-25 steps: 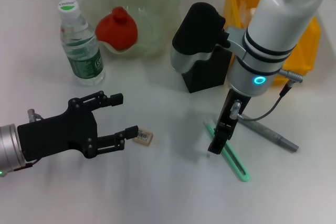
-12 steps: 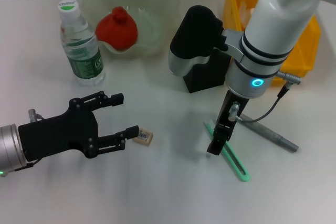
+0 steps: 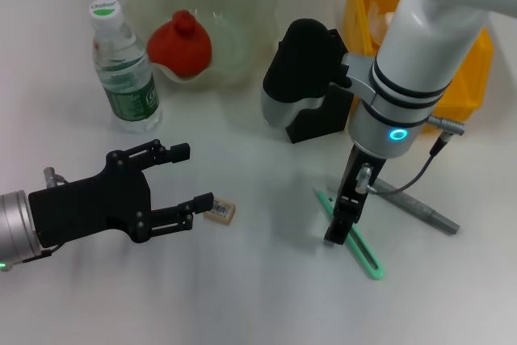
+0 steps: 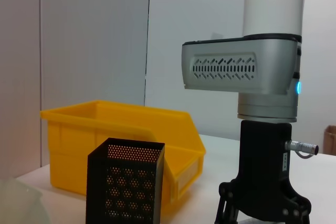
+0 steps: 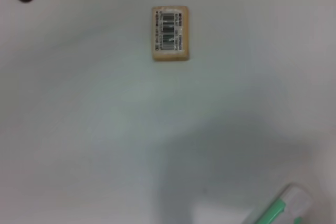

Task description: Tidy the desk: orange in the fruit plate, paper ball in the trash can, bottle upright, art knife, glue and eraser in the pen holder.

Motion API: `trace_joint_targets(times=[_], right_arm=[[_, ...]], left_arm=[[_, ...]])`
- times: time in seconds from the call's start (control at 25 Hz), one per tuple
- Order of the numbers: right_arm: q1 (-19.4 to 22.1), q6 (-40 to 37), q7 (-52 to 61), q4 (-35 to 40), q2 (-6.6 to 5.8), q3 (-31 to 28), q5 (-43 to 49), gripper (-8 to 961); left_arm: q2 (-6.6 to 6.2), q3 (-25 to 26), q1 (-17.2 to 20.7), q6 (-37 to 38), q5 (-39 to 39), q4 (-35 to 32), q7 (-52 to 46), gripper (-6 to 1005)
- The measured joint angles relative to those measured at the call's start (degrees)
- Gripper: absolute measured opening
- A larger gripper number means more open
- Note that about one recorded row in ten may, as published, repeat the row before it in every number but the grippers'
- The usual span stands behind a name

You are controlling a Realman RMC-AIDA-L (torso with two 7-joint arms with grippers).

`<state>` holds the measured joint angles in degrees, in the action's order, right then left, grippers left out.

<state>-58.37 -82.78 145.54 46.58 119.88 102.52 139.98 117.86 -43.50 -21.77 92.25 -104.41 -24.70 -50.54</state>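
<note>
Head view: right pincer (image 3: 338, 228) fingertips in plain view.

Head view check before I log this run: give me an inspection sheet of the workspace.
Surface: white desk, no spills seen.
Job's things: bottle upright; orange in fruit plate; eraser, green art knife and grey glue pen lying on the desk; black pen holder; yellow bin.
Clutter: nothing seen.
Grippers: left end effector open beside the eraser; right end effector over the art knife.
Cables: one on the right wrist.
Surroundings: pale wall panels.
</note>
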Motion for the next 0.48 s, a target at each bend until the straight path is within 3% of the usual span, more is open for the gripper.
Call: trace_joint_targets(times=[0.48], right_arm=[[0.1,0.1,-0.1,0.3,0.00,0.2,-0.1,764]], left_arm=[[0.00,0.1,0.0,0.0,0.0,0.0,0.0,785]])
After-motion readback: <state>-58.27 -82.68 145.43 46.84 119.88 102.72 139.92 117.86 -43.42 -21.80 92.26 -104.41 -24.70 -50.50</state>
